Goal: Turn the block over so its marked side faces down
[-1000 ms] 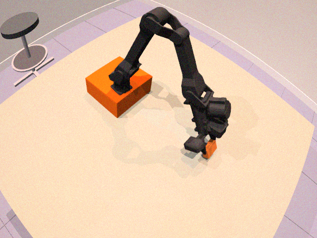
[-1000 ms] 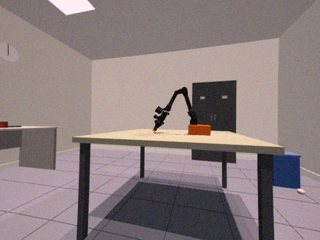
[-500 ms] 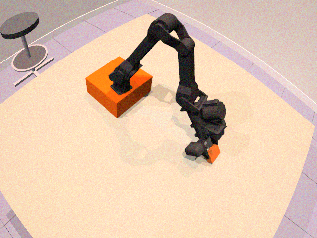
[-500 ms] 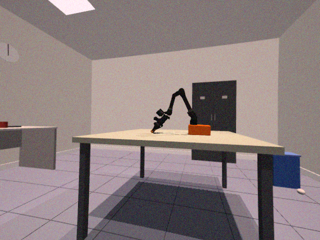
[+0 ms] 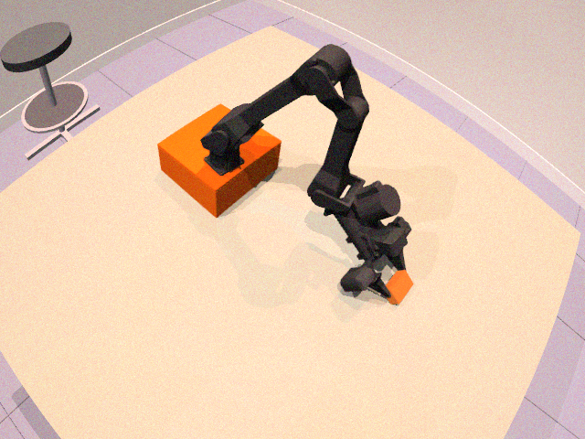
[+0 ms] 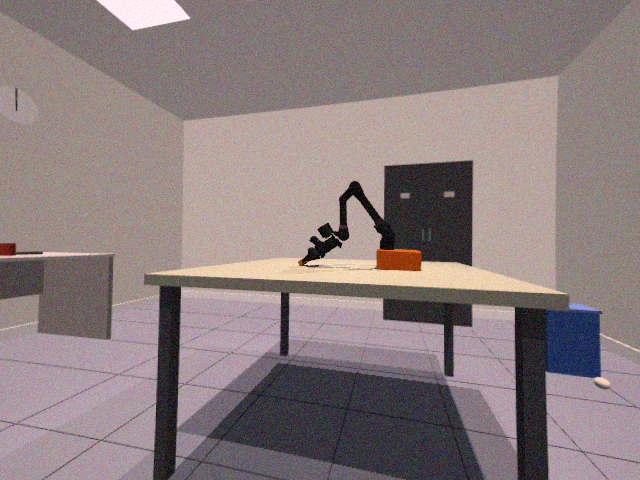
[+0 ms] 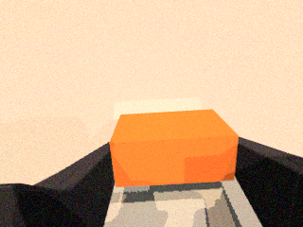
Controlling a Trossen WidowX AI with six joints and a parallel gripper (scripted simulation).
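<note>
A small orange block [image 5: 400,286] [image 6: 300,262] [image 7: 174,147] sits between the fingers of my gripper [image 5: 385,285] [image 7: 174,156], tilted and low over the beige table [image 5: 142,306] [image 6: 336,284], at or just above its surface. The gripper is shut on the block, one dark finger on each side of it in the wrist view. No mark shows on the block's visible faces. The arm bends down from its base toward the table's right front part.
The arm stands on a large orange base box [image 5: 188,160] [image 6: 398,259] at the table's middle left. A round stool [image 5: 37,47] stands off the table at the far left. A blue bin [image 6: 573,341] sits on the floor beside the table.
</note>
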